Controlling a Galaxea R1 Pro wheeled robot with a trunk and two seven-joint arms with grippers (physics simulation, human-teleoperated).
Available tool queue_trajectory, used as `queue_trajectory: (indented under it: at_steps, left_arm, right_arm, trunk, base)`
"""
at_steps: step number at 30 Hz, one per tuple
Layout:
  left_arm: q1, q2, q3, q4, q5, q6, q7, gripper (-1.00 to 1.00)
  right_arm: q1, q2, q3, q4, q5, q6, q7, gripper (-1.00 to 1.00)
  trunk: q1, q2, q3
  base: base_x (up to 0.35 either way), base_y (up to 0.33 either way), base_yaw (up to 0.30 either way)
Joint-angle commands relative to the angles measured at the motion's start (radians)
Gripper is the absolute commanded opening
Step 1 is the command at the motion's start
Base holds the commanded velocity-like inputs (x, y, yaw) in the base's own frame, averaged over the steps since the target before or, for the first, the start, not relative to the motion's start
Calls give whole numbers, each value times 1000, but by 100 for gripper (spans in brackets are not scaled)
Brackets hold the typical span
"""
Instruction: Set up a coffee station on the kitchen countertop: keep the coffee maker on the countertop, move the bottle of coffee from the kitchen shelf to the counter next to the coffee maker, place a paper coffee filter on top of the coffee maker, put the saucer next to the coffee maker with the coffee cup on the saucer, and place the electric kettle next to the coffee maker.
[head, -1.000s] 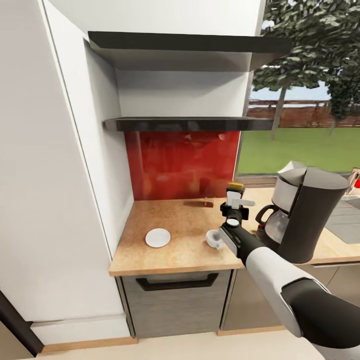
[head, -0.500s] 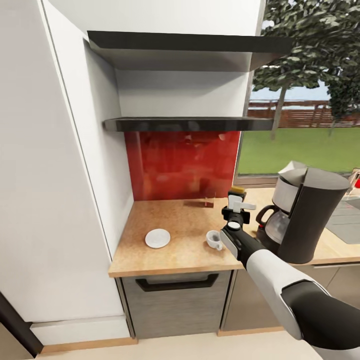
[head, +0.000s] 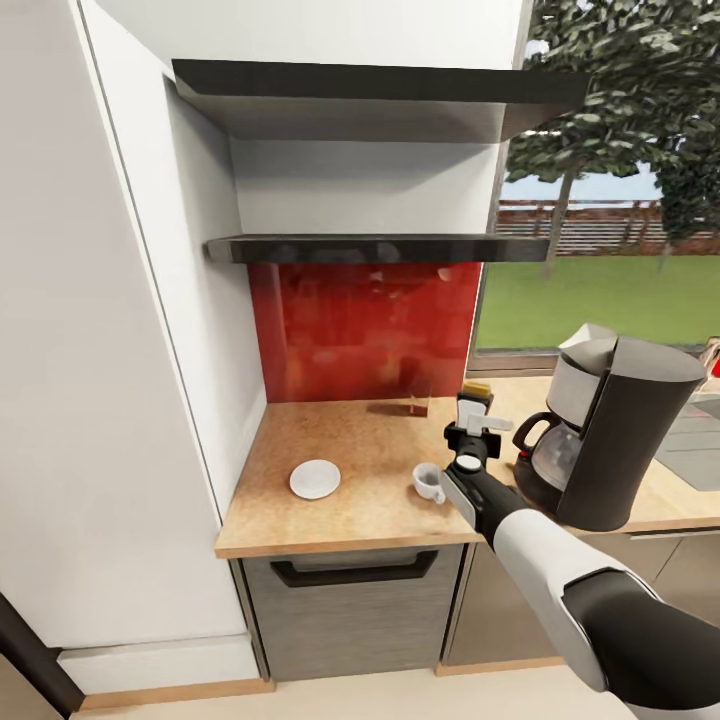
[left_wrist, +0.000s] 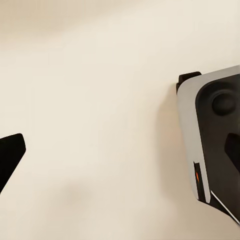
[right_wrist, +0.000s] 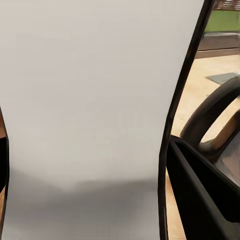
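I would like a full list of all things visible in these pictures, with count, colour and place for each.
countertop: one, light wood, under the shelves
saucer: one, white, on the countertop, left of the cup
coffee cup: one, white, on the countertop, apart from the saucer
coffee maker: one, dark with glass carafe, right part of the countertop
bottle: one, white, yellow cap, in the right gripper
shelves: two, dark, on the wall
backsplash: one, red
drawer: one, grey, below the countertop
right gripper: one, black, beside the coffee maker
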Motion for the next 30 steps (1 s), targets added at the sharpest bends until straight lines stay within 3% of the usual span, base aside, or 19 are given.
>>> queue_trajectory:
  at_steps: [1, 30]
  left_arm:
    - [-1, 0, -6, 1, 11, -2, -6, 100]
    - [-1, 0, -8, 1, 9, -1, -6, 100]
  right_arm:
    - [-1, 0, 8, 7, -10, -12, -6, -100]
    - [18, -12, 7, 121, -11, -106, -6, -100]
  trunk:
    - [1, -2, -2]
    - [1, -2, -2]
  base:
    - [0, 0, 0]
    - [13, 0, 0]
